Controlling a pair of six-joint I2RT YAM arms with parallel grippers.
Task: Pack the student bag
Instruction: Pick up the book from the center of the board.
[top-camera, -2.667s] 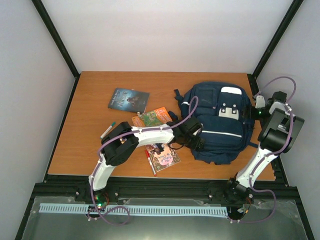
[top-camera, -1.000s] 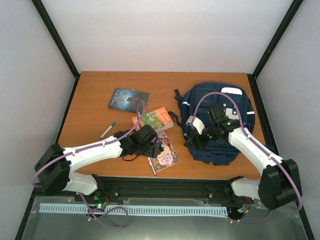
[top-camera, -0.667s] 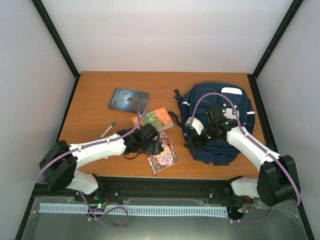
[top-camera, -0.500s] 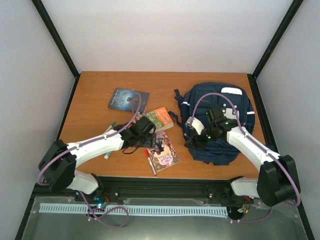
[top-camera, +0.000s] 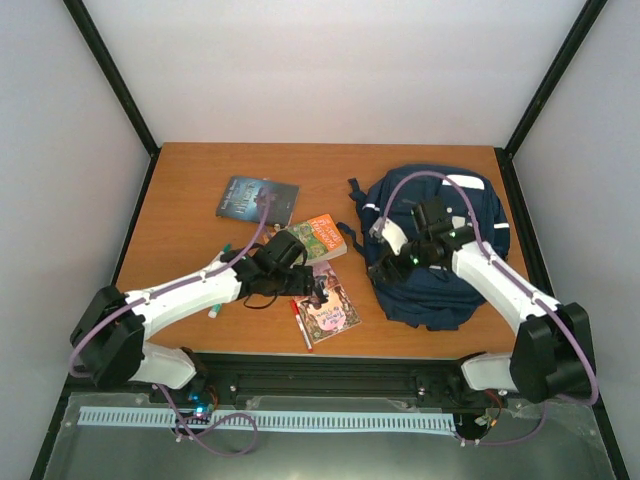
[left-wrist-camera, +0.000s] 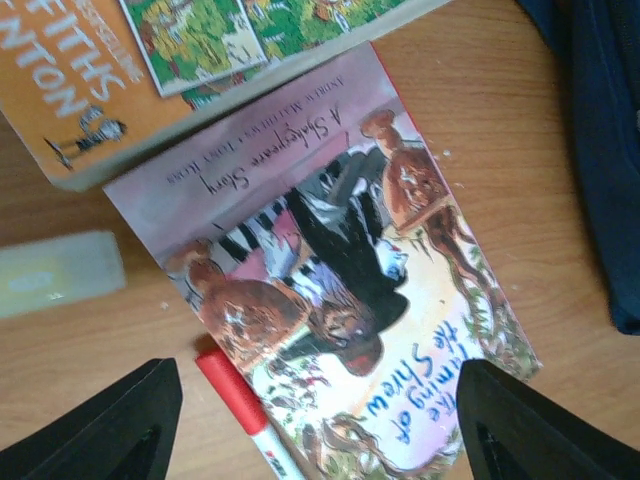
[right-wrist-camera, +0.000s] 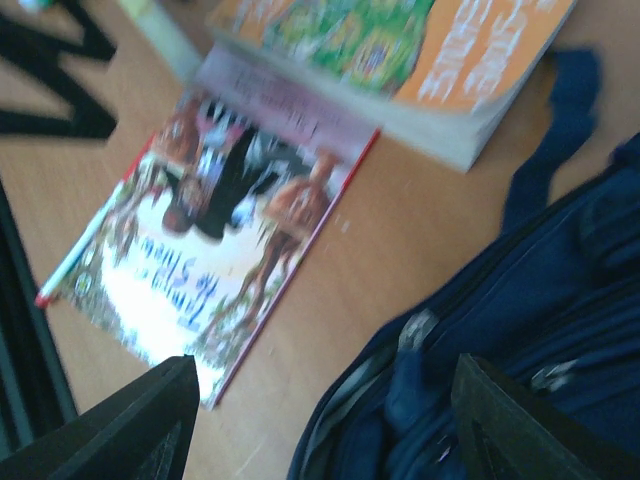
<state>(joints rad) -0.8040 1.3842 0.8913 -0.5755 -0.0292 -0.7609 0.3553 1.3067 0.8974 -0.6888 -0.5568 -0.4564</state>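
- The student bag (top-camera: 425, 295) lay on the right half of the table (top-camera: 180, 200), front pockets up. The views showed nothing packed in it yet.
- The left claw (left-wrist-camera: 315, 425) had pulled back from the bag's left edge and swung over to the books. It hung released above the pink Shrew paperback (left-wrist-camera: 340, 280), fingers wide apart and gripping nothing. A red pen (left-wrist-camera: 240, 405) lay just beside that cover and a pale stick (left-wrist-camera: 60, 275) a little further off.
- The right claw (right-wrist-camera: 320, 425), folded away at the right edge moments earlier, had come across to the bag's left side. It too was released and empty, looking down past the bag's edge.
- The orange book (top-camera: 322, 235) and the dark book (top-camera: 257, 198) stayed where they had been.
- The arms seemed to have split the work, the left fetching a book and the right tending the bag. Packing had barely begun.
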